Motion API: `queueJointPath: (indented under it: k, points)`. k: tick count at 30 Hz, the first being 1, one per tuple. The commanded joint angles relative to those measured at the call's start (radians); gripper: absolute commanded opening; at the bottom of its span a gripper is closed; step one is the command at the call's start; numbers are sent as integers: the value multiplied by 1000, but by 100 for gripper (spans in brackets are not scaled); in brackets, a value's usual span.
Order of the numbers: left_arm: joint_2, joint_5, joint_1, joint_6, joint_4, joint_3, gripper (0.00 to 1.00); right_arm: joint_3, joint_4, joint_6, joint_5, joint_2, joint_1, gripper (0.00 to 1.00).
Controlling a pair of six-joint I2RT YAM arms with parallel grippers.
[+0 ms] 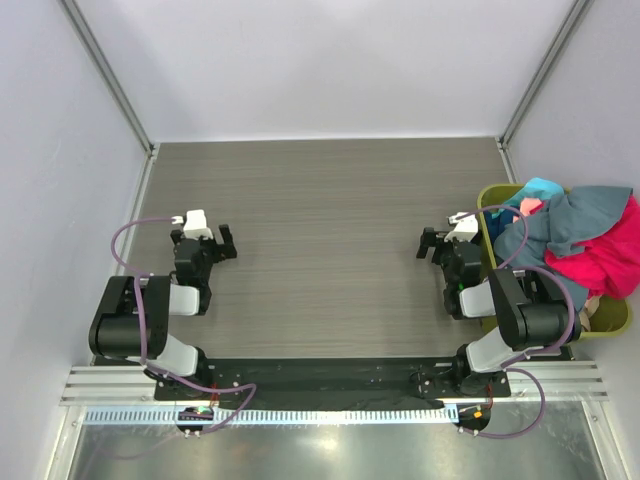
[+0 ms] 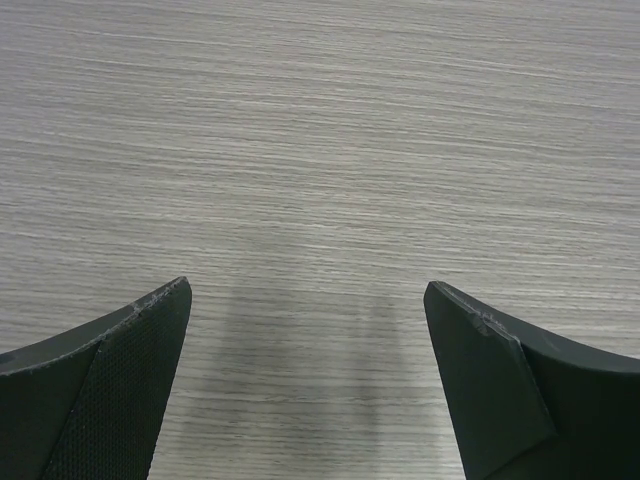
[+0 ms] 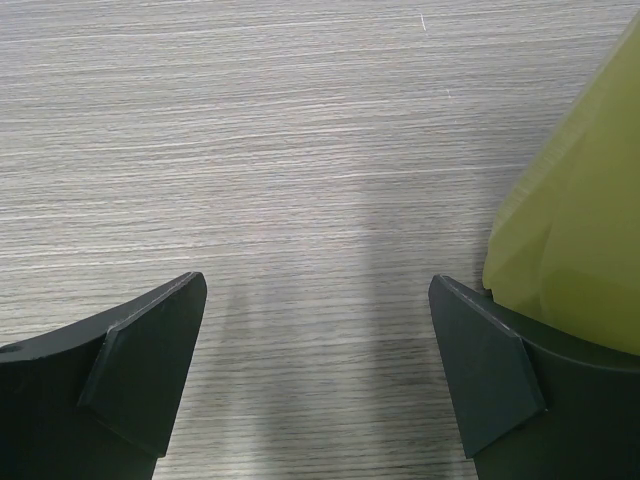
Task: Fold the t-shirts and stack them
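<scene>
Left end effector [image 1: 202,238] is spread wide open with nothing between its fingers [image 2: 120,380], just hanging low over the bare wood-grain tabletop [image 1: 330,230] on the left side. Right end effector [image 1: 447,243] is the same deal: jaws wide apart, holding nothing, sitting on the right side of the tabletop just beside the olive-green bin [image 1: 492,205]. In the right wrist view the bin's yellow-green wall fills the right edge and sits right up against the right-hand finger [image 3: 500,400], but honestly I can't tell if they're actually touching. The t-shirts [image 1: 580,240] are all heaped in that bin at the right edge of the tabletop, near the right end effector and well apart from the left one. The slate grey-blue shirt [image 1: 565,222] lies on top, draped across the heap. The bright pink-red shirt [image 1: 612,258] is bunched beside it and partly under it, spilling over the bin's right rim. A bit of teal shirt [image 1: 543,186] pokes out at the far end of the heap, with a scrap of pale pink shirt [image 1: 530,207] just below it, tucked against the grey-blue one. The whole pile is crumpled, nothing folded. Both arms are bent back close to their bases at the near edge.
</scene>
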Motion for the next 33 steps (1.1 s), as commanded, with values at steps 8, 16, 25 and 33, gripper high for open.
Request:
queueJointPath:
  k: [8, 16, 25, 33]
  points:
    - [-11, 29, 5, 19, 31, 36, 100, 22, 80, 11, 66, 1, -24, 100]
    - [-326, -197, -3, -198, -699, 321, 100, 22, 74, 23, 85, 2, -24, 100]
    - [-299, 124, 74, -751, -1139, 485, 100, 134, -286, -12, 229, -273, 72, 100]
    - [-561, 267, 93, -667, -1364, 661, 93, 705, -1129, 477, 243, -636, 45, 100]
